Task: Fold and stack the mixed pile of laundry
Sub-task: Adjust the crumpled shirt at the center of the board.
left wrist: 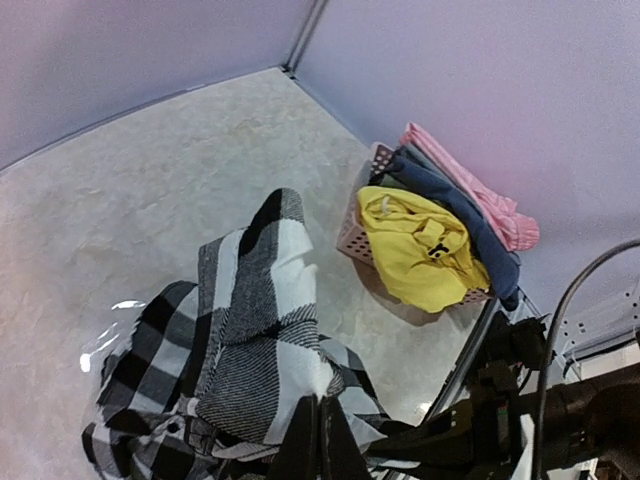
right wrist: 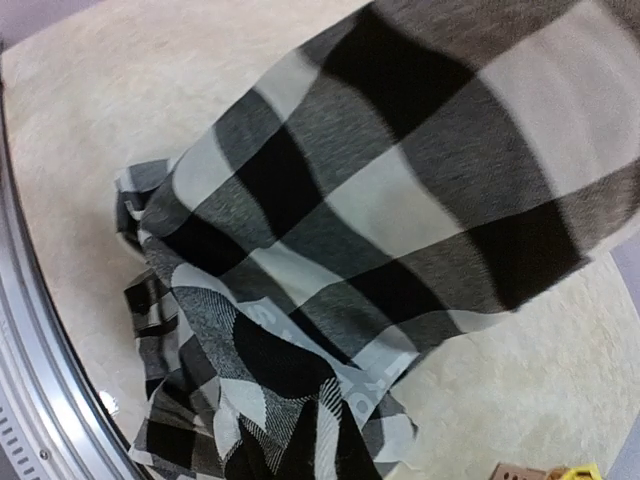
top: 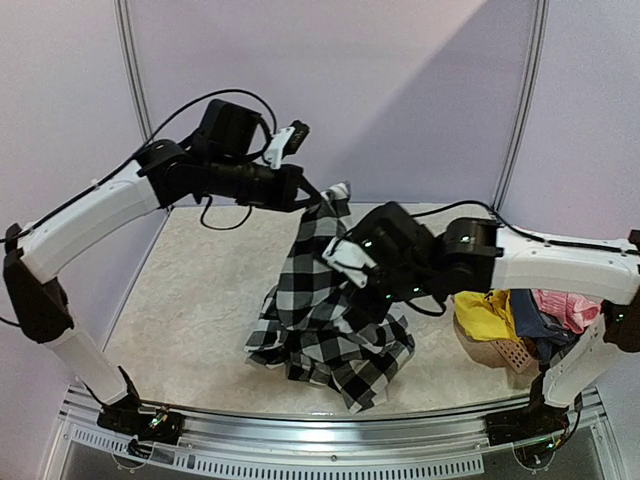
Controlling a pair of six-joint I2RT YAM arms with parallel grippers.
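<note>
Hanging from the left hand (top: pixel 306 196), the shirt (top: pixel 325 300) falls in the top view from high over the bench (top: pixel 200 300) to a heap near the front rail (top: pixel 330 432). That hand is pinched together on the shirt's top corner. The right hand (top: pixel 345 258) meets the cloth halfway down, closed on a fold. Near the bench's right edge, the basket (top: pixel 505 352) carries the yellow garment (top: pixel 485 312), blue-grey garment (top: pixel 530 330) and pink garment (top: pixel 565 305). Bare bench shows left of the shirt and behind it.

From the left wrist, its fingers (left wrist: pixel 303 445) press together on the shirt (left wrist: pixel 250 330). This view alone shows the basket's perforated wall (left wrist: pixel 352 235) clearly. The yellow garment (left wrist: pixel 420 245) lies in front, the blue-grey one (left wrist: pixel 470 215) behind it, and the pink one (left wrist: pixel 470 190) at the back beside the wall. A small black mark on the yellow cloth cannot be read. The right arm (left wrist: pixel 520 410) crosses the lower right corner.

From the right wrist, the shirt (right wrist: pixel 400 200) fills most of the picture and its own fingers cannot be made out among the dark checks. A pale strip (right wrist: pixel 365 385) on the cloth bears letters too blurred to read. The rail (right wrist: pixel 30 350) runs down the left side, with bare bench between it and the shirt. A corner of the basket (right wrist: pixel 510 470) shows at the bottom right.
</note>
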